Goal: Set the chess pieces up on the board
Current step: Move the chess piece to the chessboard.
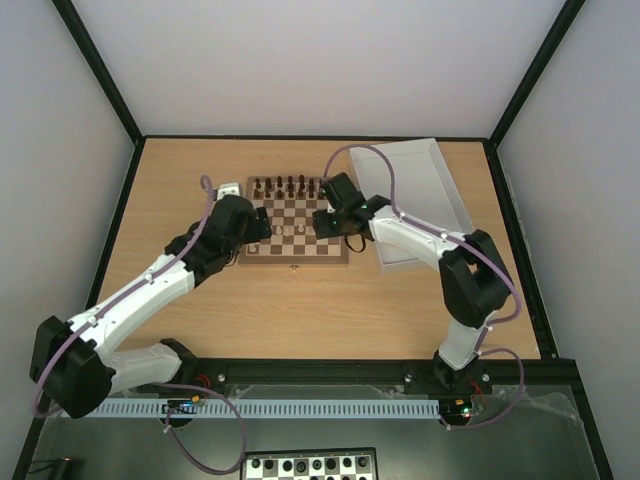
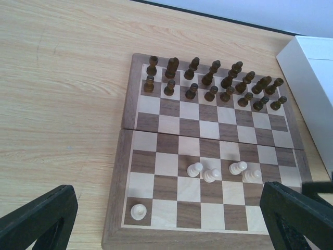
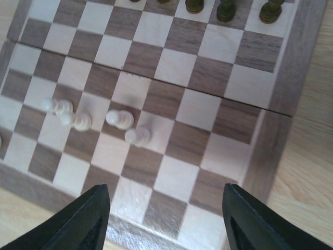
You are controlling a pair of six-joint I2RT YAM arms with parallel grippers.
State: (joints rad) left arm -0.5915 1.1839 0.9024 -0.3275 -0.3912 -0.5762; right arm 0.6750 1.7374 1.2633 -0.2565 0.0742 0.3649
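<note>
Left gripper [image 2: 166, 219] is seen spread wide and empty over the left edge of the wooden chessboard [image 2: 169, 107], right gripper [image 3: 166, 221] is likewise parted on nothing, and five pale chess pieces [image 2: 210, 175] are found on its near rows, one at a corner square.

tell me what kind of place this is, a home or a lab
Probably a robotics lab test cell: two robot arms mounted at the near edge of a wooden table, plain white walls in a black frame around it, a chessboard laid out.
</note>
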